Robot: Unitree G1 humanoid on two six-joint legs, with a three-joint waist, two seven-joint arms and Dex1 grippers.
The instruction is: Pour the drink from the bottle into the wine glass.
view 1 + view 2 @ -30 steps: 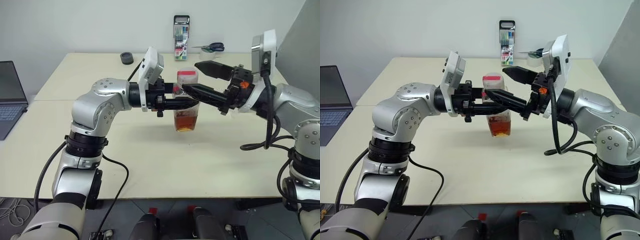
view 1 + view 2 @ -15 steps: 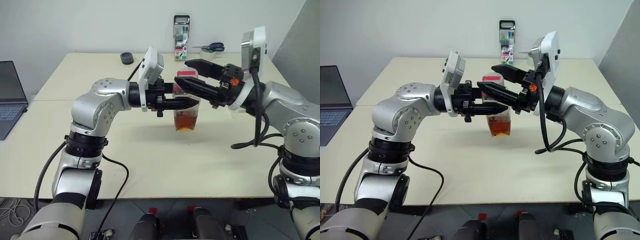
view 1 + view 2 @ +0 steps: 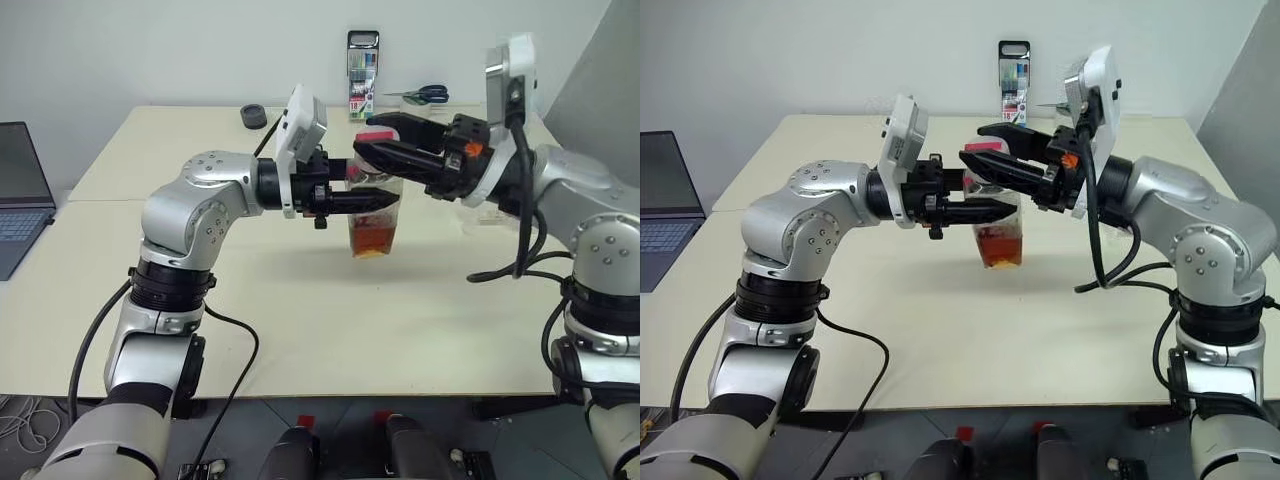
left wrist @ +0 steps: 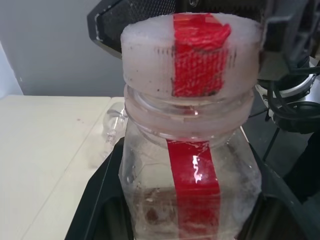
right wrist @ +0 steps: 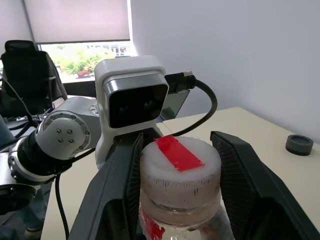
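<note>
Above the table, out in front of the pen pack, your left claw is clamped on the bottle by its body, holding it upright and lifted clear of the surface, with the drink pooled in the lower part. Your right claw reaches in from the other side with its fingers narrowed around the cap; from the right wrist view they look close against it, though firm contact is hard to confirm. Squeeze until the cap is truly pinched, then twist about the bottle's own axis while the left claw keeps it level, or the liquid may slop. What appears to be the wine glass shows faintly beyond the bottle in the left wrist view. Scissors lie beside the pen pack, a dark round object sits further along the far edge, and a laptop rests well off to the side. Nothing crowds the claws.
</note>
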